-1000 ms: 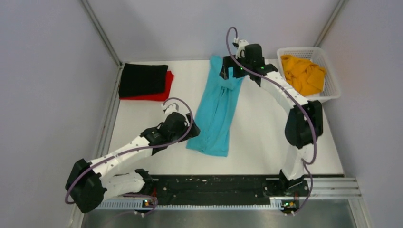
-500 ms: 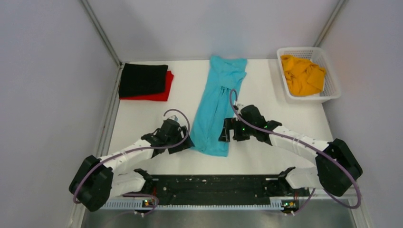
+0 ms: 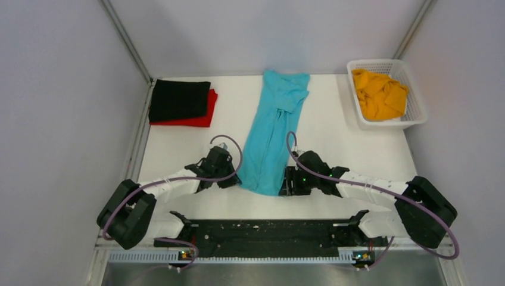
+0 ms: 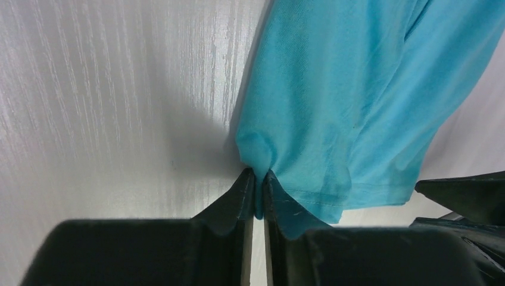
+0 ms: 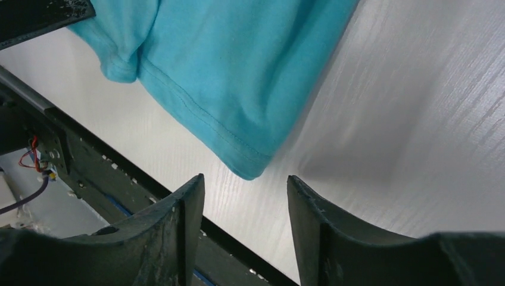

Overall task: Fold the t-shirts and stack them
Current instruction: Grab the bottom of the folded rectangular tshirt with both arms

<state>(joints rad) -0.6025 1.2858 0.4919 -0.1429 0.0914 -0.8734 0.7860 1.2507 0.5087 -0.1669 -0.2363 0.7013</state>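
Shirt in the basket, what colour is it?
The shirt is orange-yellow, clearest in the top view.

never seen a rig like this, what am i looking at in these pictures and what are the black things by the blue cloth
These are two robot arms bolted to the near edge of a white table, each ending in a two-finger gripper. The wide picture comes from a fixed camera above and behind them. The two close-ups come from a camera on each wrist, so the dark shapes at the bottom are that arm's own fingers. A long turquoise-blue cloth t-shirt lies down the middle. Far left, a folded black t-shirt sits on a folded red t-shirt. Far right, a white plastic mesh basket holds an orange-yellow t-shirt. The left gripper is shut on one near corner of the turquoise shirt. The right gripper is open at the other near corner.
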